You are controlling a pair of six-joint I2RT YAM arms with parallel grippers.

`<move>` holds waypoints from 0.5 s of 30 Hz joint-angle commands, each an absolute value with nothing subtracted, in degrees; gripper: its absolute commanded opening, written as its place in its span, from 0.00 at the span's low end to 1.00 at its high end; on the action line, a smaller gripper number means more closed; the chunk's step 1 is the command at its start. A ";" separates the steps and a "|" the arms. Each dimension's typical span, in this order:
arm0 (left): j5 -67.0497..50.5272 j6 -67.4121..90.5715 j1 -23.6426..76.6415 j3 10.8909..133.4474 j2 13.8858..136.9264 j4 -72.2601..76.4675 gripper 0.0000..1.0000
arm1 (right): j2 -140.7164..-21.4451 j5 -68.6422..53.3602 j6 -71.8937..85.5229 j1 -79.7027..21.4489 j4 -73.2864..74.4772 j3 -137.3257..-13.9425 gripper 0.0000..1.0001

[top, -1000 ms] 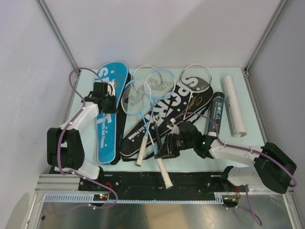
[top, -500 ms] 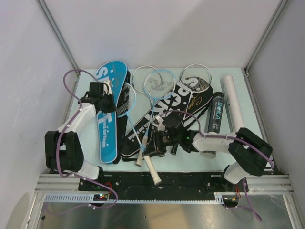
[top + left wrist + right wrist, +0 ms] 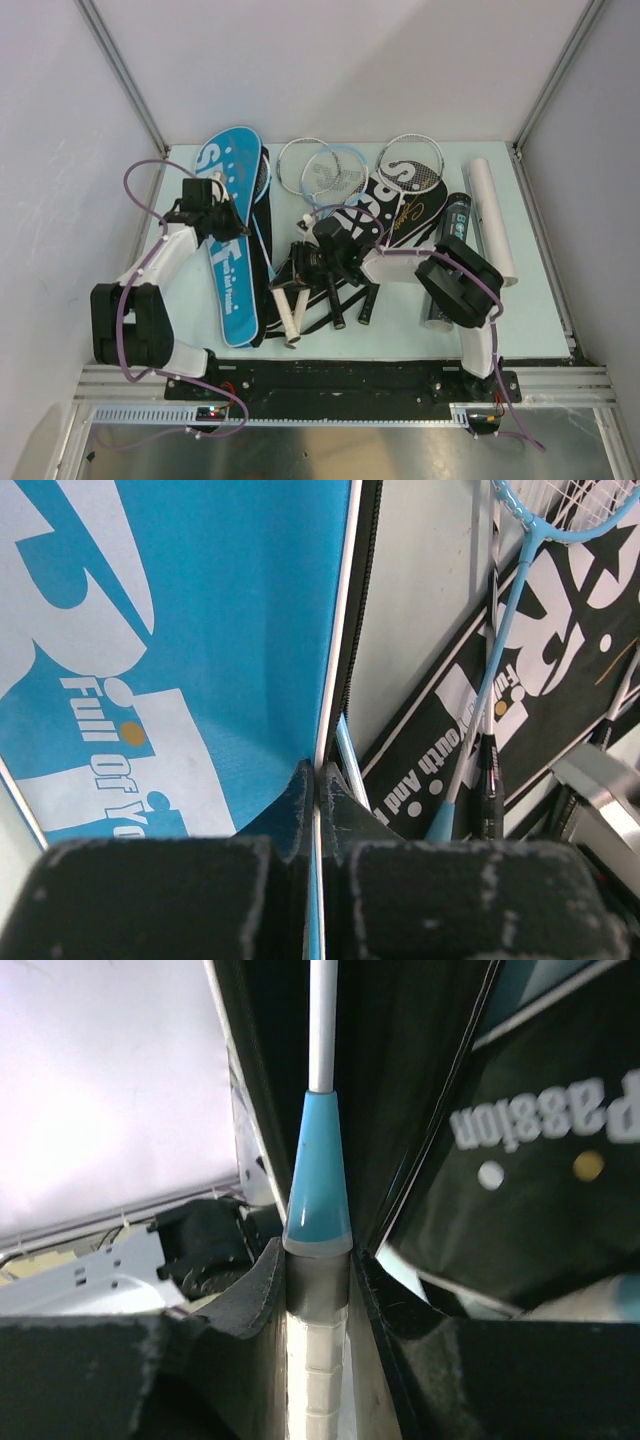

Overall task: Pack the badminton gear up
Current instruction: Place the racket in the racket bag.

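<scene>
The blue "SPORT" racket bag (image 3: 228, 250) lies at the left, with my left gripper (image 3: 220, 208) shut on its white-piped edge (image 3: 330, 680). My right gripper (image 3: 297, 274) is shut on a racket's white handle (image 3: 289, 312), just below its blue cone (image 3: 318, 1190). That racket's shaft (image 3: 320, 1020) runs up and left to the blue bag's open side, and its head is mostly hidden there. Three more rackets (image 3: 322, 170) rest on the black "SPORT" bag (image 3: 395, 205). A light-blue racket (image 3: 525, 540) shows in the left wrist view.
A black shuttle tube (image 3: 447, 248) and a white tube (image 3: 492, 222) lie at the right. Two black racket handles (image 3: 337, 306) stick out below the black bag. White walls with metal posts close in the table at the sides and back.
My right gripper has swung left with the white-handled racket, whose head has gone in at the blue bag's side. My left gripper has shifted slightly left, still holding the bag's edge.
</scene>
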State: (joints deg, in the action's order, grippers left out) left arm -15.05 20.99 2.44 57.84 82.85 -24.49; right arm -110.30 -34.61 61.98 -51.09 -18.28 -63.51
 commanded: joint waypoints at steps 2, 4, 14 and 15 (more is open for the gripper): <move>-17.88 23.67 2.09 56.42 77.96 -22.36 0.00 | -115.74 -32.84 57.46 -49.29 -23.96 -71.29 0.00; -18.42 23.74 1.99 55.92 77.41 -22.40 0.00 | -117.55 -32.49 56.64 -48.88 -23.59 -72.84 0.00; -20.66 29.23 1.93 53.20 73.47 -20.26 0.00 | -125.05 -28.51 58.09 -49.26 -20.47 -82.40 0.00; -20.70 29.73 1.93 53.01 73.30 -19.97 0.00 | -125.68 -28.05 58.45 -49.37 -20.21 -83.12 0.00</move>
